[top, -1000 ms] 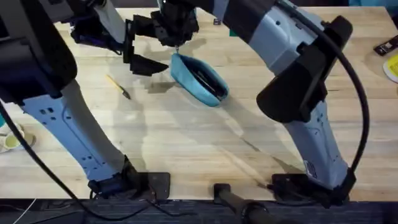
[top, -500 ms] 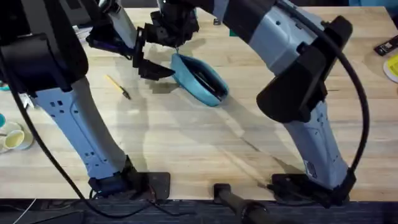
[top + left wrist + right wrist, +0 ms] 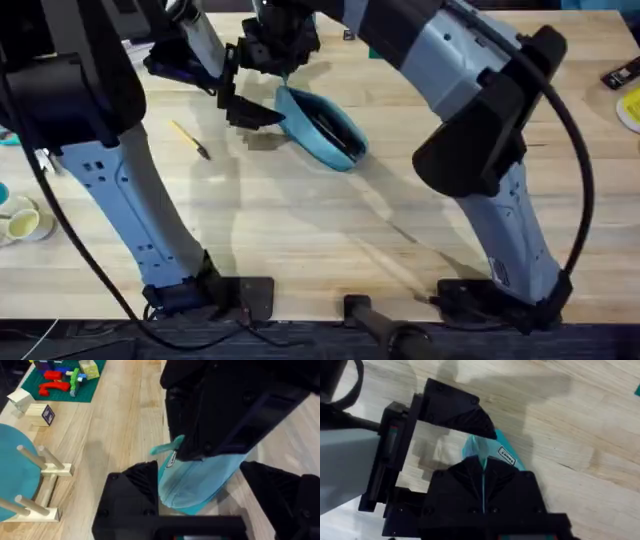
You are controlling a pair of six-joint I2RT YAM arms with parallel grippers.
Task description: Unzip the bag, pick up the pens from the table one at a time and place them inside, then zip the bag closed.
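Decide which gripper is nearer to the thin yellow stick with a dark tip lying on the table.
Left. The left gripper sits just beyond the thin yellow stick, at the light blue fabric pouch's end. The right gripper is farther, above that end.

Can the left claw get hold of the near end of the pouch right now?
Probably yes. The left claw is open, its two fingers either side of the pouch end, nothing between. The right claw pinches the zipper tab above it, but not that end.

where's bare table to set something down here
Bare planks lie between the bag and the arm bases, across the middle of the table. Crowded: the far end, where both grippers meet at the bag, with a yellow stick to the left.
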